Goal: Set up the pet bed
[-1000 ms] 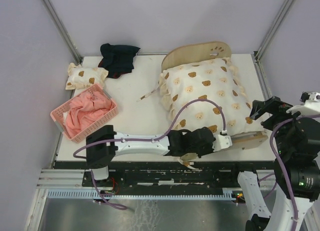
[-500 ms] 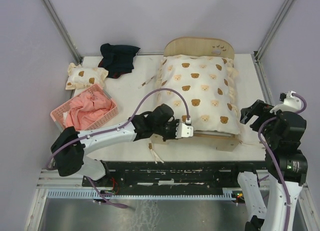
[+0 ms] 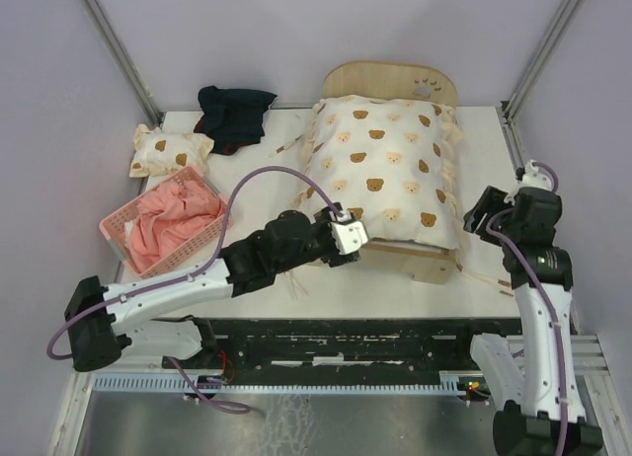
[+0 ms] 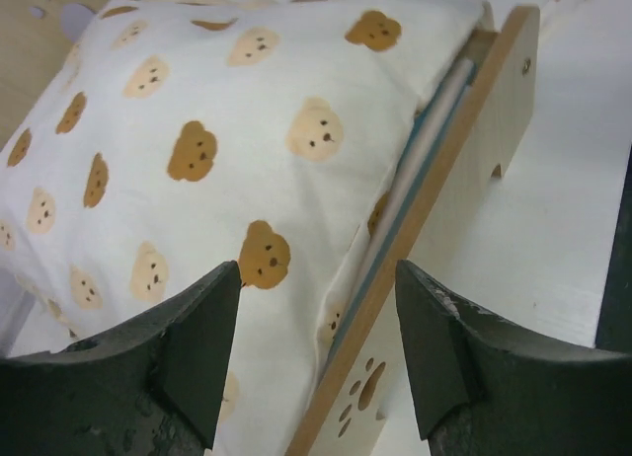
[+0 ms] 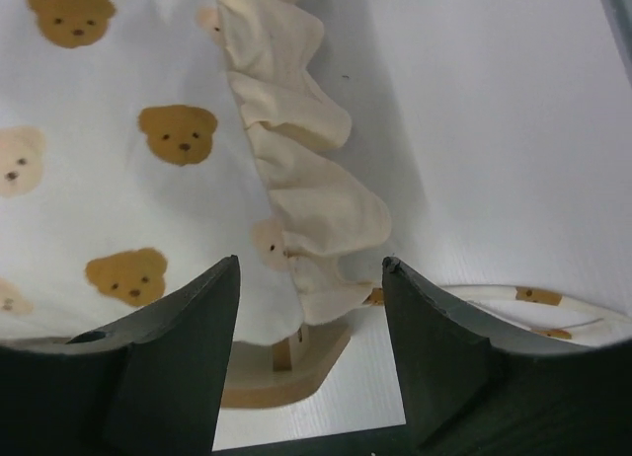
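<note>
Since a second ago the pet bed [image 3: 410, 81] has turned slightly and slid back a little, and its headboard still faces the rear of the bench [image 3: 286, 155]. It stands right of centre, with the bear-print quilt [image 3: 380, 165] spread over the mattress. The left gripper [image 3: 357, 241] has let go and sits with jaws apart, empty, just off the footboard [image 4: 434, 229]. The right gripper [image 3: 481, 222] hangs beside the quilt's right frill, also parted and holding nothing. Framing and covering look done. The small pillow [image 3: 168, 150] lies by the pink basket [image 3: 166, 222], so it probably has yet to be placed.
</note>
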Controlling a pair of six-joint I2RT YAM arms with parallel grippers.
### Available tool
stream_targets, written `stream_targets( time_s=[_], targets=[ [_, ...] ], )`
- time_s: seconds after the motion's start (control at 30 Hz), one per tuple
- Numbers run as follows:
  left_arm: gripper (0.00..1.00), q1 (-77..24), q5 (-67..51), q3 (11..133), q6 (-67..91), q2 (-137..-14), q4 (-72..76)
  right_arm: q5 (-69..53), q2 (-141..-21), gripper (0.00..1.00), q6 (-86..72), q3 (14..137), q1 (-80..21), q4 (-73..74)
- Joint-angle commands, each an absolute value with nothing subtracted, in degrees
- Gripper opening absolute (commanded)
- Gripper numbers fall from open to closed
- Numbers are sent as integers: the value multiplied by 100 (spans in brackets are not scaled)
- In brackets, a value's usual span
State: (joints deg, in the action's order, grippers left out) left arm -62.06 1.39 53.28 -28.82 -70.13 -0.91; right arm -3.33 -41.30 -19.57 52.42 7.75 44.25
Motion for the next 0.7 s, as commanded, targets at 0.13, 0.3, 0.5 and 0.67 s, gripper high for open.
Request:
stream_targets(
  time_s=[0.13,0.3,0.5,0.67],
  targets=[
    [73,-6214,2099,4989,939,-6092,1091,2,-5004,56,-2217,4566,771,3327],
    [67,-6217,3134,4736,3422,-5485,324,-292,-5083,51,-2339,4243,760,3295],
    [58,-6588,4013,4687,6265,-5514,-738,-579,-4729,54,-2340,3834,436,3450],
    [55,-7238,4842,5429,8625,-6212,-2696,-492,-4300,51,-2911,3615,-551,3396]
  ],
)
